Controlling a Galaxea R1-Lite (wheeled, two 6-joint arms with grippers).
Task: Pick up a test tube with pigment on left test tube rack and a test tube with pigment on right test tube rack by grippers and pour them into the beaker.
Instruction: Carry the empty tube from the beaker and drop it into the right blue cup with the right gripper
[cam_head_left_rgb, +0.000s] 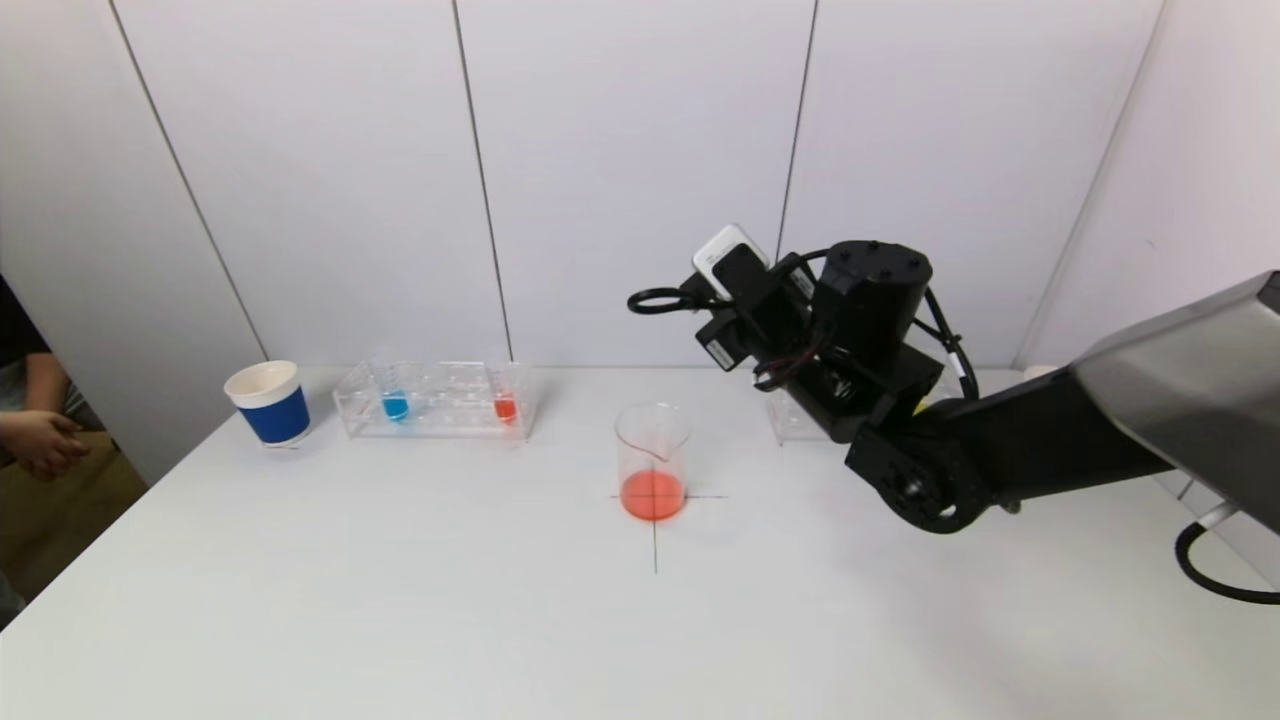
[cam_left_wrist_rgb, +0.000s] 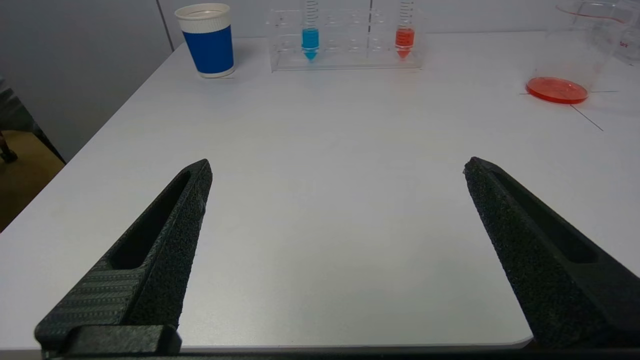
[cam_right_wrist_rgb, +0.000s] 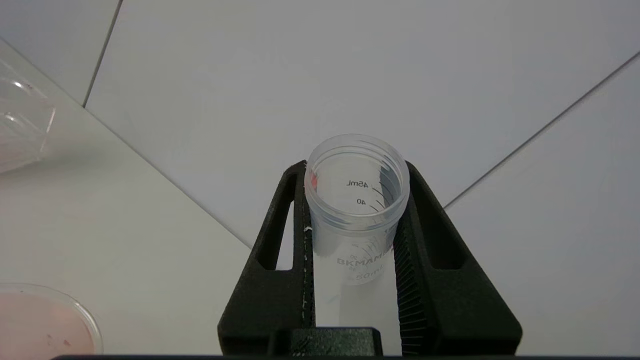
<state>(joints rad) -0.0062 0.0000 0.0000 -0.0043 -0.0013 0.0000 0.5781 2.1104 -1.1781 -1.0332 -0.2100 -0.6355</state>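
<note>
The glass beaker (cam_head_left_rgb: 652, 455) stands at the table's middle on a cross mark, with orange-red liquid in its bottom; it also shows in the left wrist view (cam_left_wrist_rgb: 567, 70). The left rack (cam_head_left_rgb: 440, 400) holds a blue-pigment tube (cam_head_left_rgb: 396, 405) and an orange-pigment tube (cam_head_left_rgb: 505, 407). My right gripper (cam_right_wrist_rgb: 356, 170) is shut on a clear test tube (cam_right_wrist_rgb: 356, 220) that looks empty, with a red trace at its rim. The right arm (cam_head_left_rgb: 860, 340) is raised to the right of the beaker. My left gripper (cam_left_wrist_rgb: 337, 162) is open and empty, held well above the table's front.
A blue paper cup (cam_head_left_rgb: 270, 402) stands left of the left rack. The right rack (cam_head_left_rgb: 792, 420) is mostly hidden behind my right arm. A person's hands (cam_head_left_rgb: 40, 440) show at the far left edge. The wall runs close behind the racks.
</note>
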